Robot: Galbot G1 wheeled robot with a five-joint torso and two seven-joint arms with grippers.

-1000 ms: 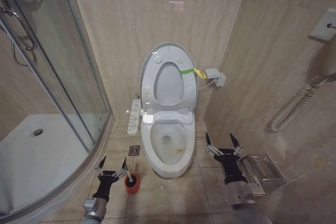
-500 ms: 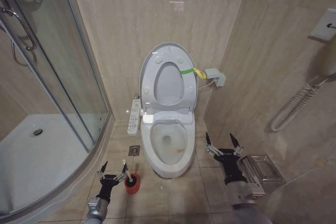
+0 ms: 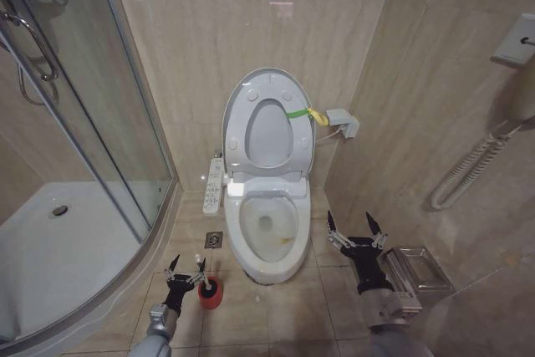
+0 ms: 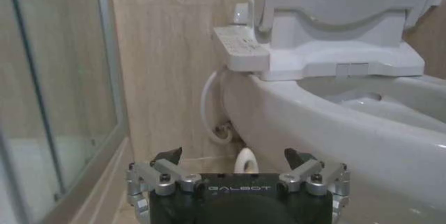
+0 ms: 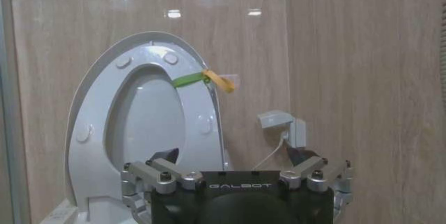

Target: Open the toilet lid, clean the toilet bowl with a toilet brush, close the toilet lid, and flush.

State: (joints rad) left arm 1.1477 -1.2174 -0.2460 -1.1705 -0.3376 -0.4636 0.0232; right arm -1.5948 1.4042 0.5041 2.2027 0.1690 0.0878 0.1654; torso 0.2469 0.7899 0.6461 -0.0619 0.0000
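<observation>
Glossy white plastic toilet lid [image 3: 266, 123] standing raised, left tool [image 3: 186, 272] hovering released around thin white toilet brush [image 3: 203, 271] handle, needing clench; right tool [image 3: 354, 231] idling released.

Bathroom: beige wall tiles [image 3: 209, 48], glass shower enclosure [image 3: 75, 123], toilet bowl [image 3: 267, 236], wall-mounted hairdryer [image 3: 518, 81].

"GALBOT" on left claw [image 4: 233, 164], same on right claw [image 5: 237, 162]
</observation>
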